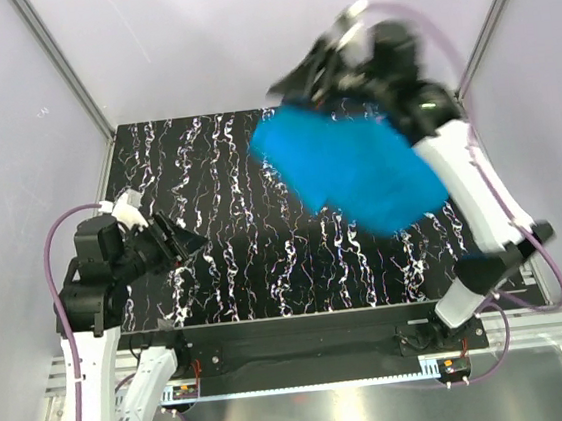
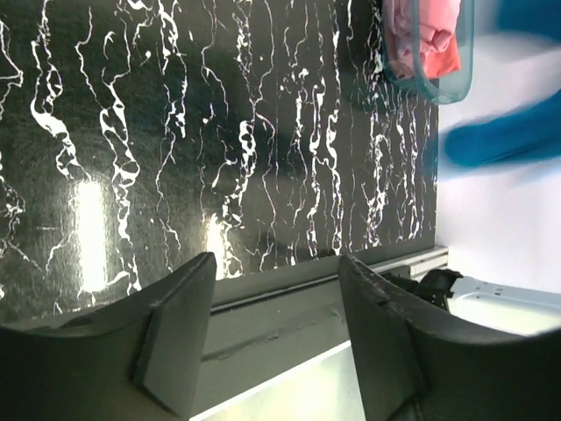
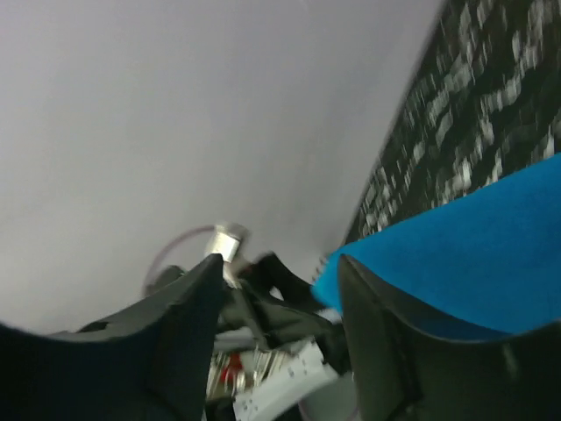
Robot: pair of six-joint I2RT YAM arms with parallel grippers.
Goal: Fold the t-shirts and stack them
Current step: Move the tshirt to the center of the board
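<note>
The right pincer [image 3: 280, 261] is raised over the far right part of the worktop [image 1: 206, 168], its fingers apart. The turquoise t-shirt [image 1: 357, 167] lies against one finger and spreads, blurred, in the air above the worktop's right half; whether it is caught on that finger I cannot tell. The left pincer [image 2: 276, 260] is over the worktop's near left part, fingers apart and empty. The salmon pink t-shirt [image 2: 422, 35] sits in a teal basket [image 2: 449, 88] on the worktop's right edge.
</note>
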